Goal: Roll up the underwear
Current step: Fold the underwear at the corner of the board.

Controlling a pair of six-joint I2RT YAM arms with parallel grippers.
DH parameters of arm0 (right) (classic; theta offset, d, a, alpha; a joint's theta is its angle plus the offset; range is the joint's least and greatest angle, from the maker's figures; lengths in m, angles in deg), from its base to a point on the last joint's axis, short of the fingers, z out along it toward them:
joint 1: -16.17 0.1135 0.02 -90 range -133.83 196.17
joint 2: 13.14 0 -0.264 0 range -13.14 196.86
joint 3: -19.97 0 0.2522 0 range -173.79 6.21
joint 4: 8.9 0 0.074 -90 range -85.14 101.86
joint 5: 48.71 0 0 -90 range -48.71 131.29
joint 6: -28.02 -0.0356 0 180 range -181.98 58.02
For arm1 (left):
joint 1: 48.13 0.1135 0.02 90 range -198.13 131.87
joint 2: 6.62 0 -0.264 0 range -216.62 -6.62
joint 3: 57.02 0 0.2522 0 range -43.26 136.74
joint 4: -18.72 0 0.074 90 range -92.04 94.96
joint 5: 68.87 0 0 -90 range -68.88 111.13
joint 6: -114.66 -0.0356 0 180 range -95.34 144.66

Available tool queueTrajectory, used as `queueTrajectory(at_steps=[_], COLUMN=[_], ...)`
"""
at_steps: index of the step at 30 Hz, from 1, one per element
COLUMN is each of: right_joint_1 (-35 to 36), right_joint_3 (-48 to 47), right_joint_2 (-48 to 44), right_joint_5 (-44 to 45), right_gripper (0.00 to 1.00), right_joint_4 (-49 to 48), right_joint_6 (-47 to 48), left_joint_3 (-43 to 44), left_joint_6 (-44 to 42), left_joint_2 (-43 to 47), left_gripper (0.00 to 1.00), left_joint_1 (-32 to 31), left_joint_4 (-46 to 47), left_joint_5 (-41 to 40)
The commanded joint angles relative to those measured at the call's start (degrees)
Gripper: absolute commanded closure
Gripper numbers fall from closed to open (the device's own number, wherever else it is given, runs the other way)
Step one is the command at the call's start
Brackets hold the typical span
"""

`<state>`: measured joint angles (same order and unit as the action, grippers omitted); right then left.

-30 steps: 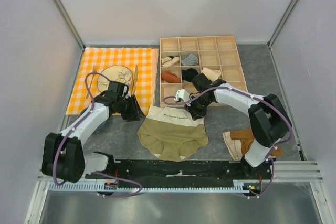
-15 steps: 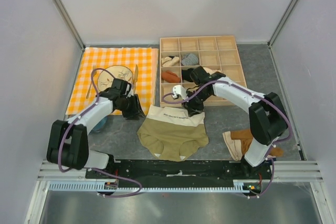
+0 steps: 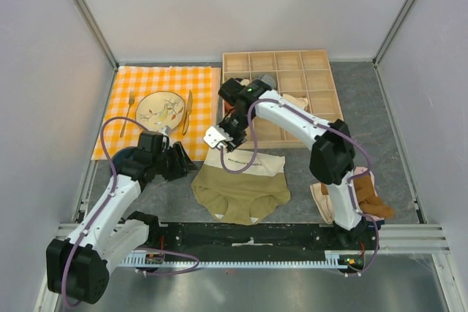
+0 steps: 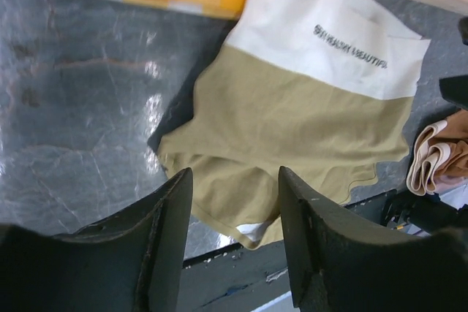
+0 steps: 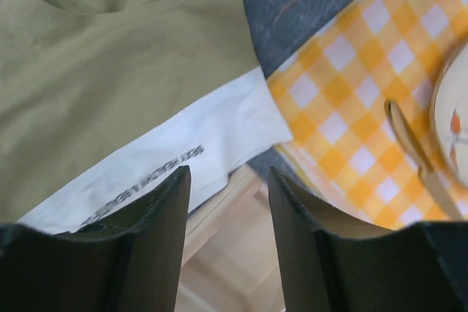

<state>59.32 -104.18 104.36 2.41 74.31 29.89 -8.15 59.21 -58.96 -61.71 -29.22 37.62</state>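
The olive-khaki underwear (image 3: 240,189) lies flat on the grey table, its cream waistband (image 3: 247,160) at the far side. It also shows in the left wrist view (image 4: 292,122) and in the right wrist view (image 5: 110,85). My left gripper (image 3: 183,160) is open and empty, just left of the underwear and above the table; in its own view (image 4: 234,206) the near hem lies between the fingers. My right gripper (image 3: 232,123) is open and empty, held over the front-left corner of the wooden box, just beyond the waistband (image 5: 183,155); in its own view (image 5: 228,199) the box's wood fills the gap.
A wooden compartment box (image 3: 322,82) with several small garments stands at the back right. An orange checked cloth (image 3: 205,85) holds a plate (image 3: 161,107), knife (image 3: 188,101) and fork (image 3: 130,100). Rust-brown and pink garments (image 3: 358,195) lie at the near right.
My right arm has swung left and away from the waistband's right end to the box's front-left corner. My left arm has drawn back toward the near left. The underwear has not moved.
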Motion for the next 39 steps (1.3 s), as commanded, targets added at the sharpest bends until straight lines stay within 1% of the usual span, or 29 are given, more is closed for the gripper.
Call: queueTrajectory(at_steps=[1,2,4,6,14,18,24,30,39], right_joint_1=[2.9,3.16,3.6,4.04,5.18,5.36,5.62,5.54,5.62], right_joint_3=[-9.82,-10.8,-12.04,-12.13,-12.74,-13.8,-14.24,-12.84,-11.43], right_joint_2=[7.3,8.44,11.17,13.01,17.76,19.61,21.72,21.9,20.59], right_joint_5=[0.64,0.99,1.87,2.83,3.98,3.98,6.17,7.67,7.32], right_gripper=[0.47,0.49,0.5,0.5,0.51,0.52,0.52,0.58,0.73], right_joint_4=[2.71,2.1,0.08,-2.56,-8.97,-10.56,-11.18,-10.74,-10.47], right_joint_6=[5.07,4.55,4.19,3.14,-0.38,-2.75,-2.23,-0.21,0.5], left_joint_3=[-3.99,-4.52,-5.06,-4.53,-6.11,-6.2,-6.46,-6.64,-6.72], left_joint_6=[5.88,6.75,7.11,7.82,9.14,9.31,9.05,8.0,6.76], left_joint_2=[2.68,2.94,2.68,1.8,-1.98,-3.12,-6.19,-8.74,-11.03], left_gripper=[0.44,0.45,0.46,0.47,0.47,0.47,0.48,0.48,0.47], left_joint_1=[0.14,0.05,0.14,0.14,0.14,0.14,0.14,0.14,0.22], left_joint_4=[0.78,0.95,1.3,0.08,-0.02,0.07,1.21,2.53,3.5], left_joint_5=[2.23,2.23,2.41,0.65,-2.16,-3.22,-4.1,-4.45,-4.8])
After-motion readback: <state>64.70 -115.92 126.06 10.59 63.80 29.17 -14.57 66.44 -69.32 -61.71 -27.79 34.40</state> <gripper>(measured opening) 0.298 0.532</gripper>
